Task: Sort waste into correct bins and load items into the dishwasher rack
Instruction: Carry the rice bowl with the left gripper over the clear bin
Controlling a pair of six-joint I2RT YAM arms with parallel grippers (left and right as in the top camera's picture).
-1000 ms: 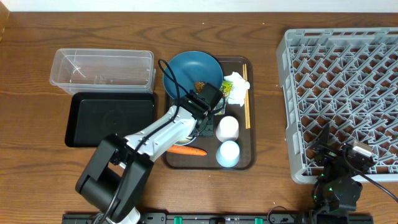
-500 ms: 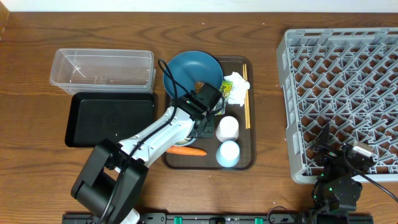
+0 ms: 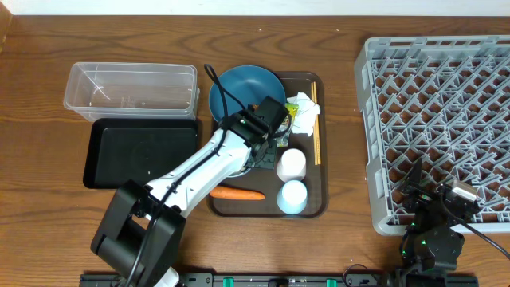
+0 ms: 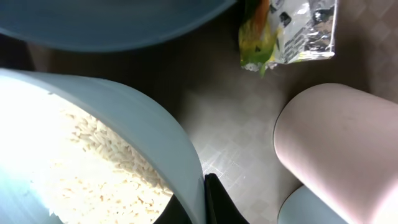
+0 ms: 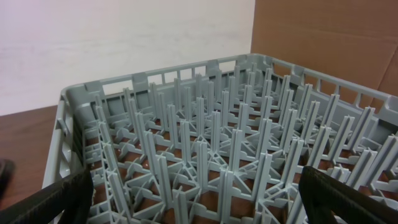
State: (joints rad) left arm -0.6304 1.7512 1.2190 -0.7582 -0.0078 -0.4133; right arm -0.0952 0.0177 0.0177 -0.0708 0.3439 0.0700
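Observation:
My left gripper point(image 3: 261, 151) is shut on the rim of the white bowl point(image 4: 143, 130), one finger inside and one outside the wall. Loose white rice point(image 4: 81, 162) lies in the bowl. From overhead the arm hides most of the bowl. Beside it on the brown serving tray point(image 3: 320, 203) are the dark-blue plate point(image 3: 239, 88) with a brown lump point(image 3: 256, 108), two pale cups point(image 3: 292, 163) point(image 3: 292, 196), a carrot point(image 3: 237, 192), tissue point(image 3: 303, 102), a green-yellow wrapper point(image 4: 286, 31) and chopsticks point(image 3: 315, 127). My right gripper point(image 5: 199, 199) stands open and empty at the grey rack's point(image 3: 442, 119) front edge.
The clear tub point(image 3: 131, 89) and the black tray point(image 3: 139, 151) lie side by side left of the serving tray, the tub farther back. The rack fills the right side of the table. A cable loops over the plate's left rim.
The left gripper and bowl have shifted slightly toward the plate, and more of the carrot shows. The right arm has not moved.

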